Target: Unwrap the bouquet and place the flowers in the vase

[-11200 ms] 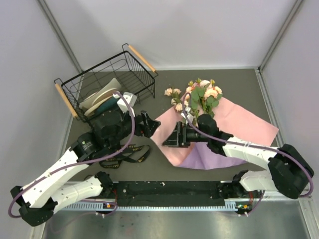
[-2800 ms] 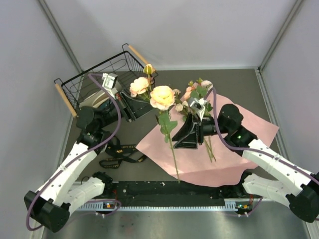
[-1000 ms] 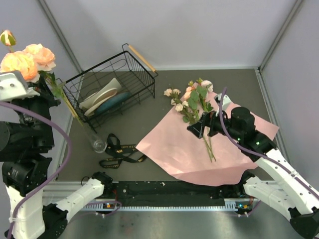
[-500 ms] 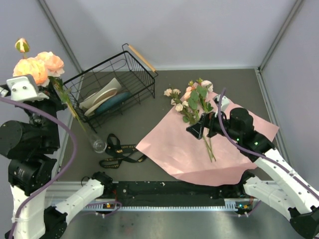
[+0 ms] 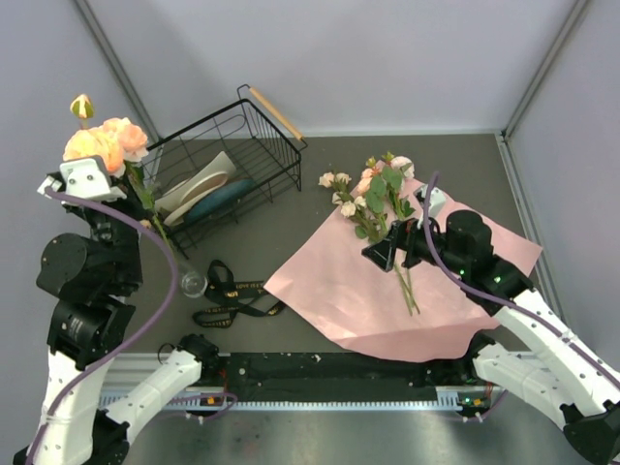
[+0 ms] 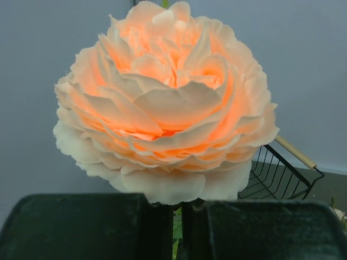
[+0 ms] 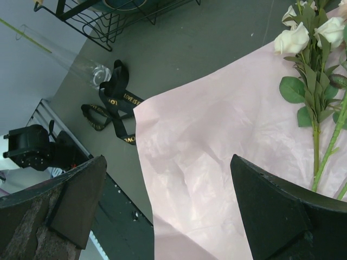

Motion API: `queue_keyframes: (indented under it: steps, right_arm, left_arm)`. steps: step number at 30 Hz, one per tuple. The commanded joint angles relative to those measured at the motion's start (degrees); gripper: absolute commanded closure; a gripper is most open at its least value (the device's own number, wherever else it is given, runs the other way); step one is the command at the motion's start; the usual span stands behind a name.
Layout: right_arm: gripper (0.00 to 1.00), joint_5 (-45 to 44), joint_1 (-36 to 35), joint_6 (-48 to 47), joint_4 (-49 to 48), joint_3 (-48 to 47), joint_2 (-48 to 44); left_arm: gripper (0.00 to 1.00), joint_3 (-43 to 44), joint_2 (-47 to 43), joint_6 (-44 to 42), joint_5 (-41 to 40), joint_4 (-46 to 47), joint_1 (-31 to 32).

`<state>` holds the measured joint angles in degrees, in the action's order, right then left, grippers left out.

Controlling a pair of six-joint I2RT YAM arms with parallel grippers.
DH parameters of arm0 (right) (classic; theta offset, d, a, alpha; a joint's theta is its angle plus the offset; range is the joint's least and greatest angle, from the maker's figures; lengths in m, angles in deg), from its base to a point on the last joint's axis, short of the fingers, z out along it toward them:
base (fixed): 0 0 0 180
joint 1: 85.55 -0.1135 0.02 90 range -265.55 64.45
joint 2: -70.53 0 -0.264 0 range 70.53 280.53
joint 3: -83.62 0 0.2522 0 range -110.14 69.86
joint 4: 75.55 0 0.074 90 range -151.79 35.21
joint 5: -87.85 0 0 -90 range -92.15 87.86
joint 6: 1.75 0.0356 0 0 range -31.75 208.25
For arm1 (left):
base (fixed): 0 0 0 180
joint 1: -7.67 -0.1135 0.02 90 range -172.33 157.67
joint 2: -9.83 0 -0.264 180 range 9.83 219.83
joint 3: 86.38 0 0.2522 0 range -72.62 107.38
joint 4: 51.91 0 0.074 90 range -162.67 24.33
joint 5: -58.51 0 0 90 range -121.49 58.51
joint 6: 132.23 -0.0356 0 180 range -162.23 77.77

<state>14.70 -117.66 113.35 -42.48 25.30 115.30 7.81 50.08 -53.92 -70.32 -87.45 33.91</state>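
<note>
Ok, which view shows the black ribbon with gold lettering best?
The right wrist view: the black ribbon with gold lettering lies close and unobstructed, its lettering visible. The top external view shows the ribbon smaller, as a dark tangle. The left wrist view misses it.

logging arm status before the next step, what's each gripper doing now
Left gripper: closed on the stem of the peach roses.
Right gripper: open, empty, above the pink paper.

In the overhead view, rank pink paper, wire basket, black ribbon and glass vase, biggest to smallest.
1. pink paper
2. wire basket
3. black ribbon
4. glass vase, though its clear walls are hard to trace
</note>
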Motion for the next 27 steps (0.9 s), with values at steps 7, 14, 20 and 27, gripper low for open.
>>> queue_keyframes:
  steps: [7, 14, 20, 27]
  right_arm:
    - [0.01, 0.4, 0.2, -0.1, -1.7, 0.7, -1.2]
    - [0.01, 0.2, 0.1, -0.1, -1.5, 1.1, -1.1]
    - [0.01, 0.2, 0.1, -0.2, -1.4, 1.1, -0.7]
    - [0.01, 0.3, 0.2, -0.2, -1.3, 1.5, -0.7]
  left_arm:
    - [1.00, -12.7, -4.7, 2.0, -5.3, 11.7, 0.0]
    - [1.00, -19.6, -7.5, 1.7, -9.6, 15.2, 0.0]
    - [1.00, -22.9, -8.3, 5.7, -10.7, 14.8, 0.0]
    - [0.95, -26.2, -9.6, 7.8, -16.0, 15.2, 0.0]
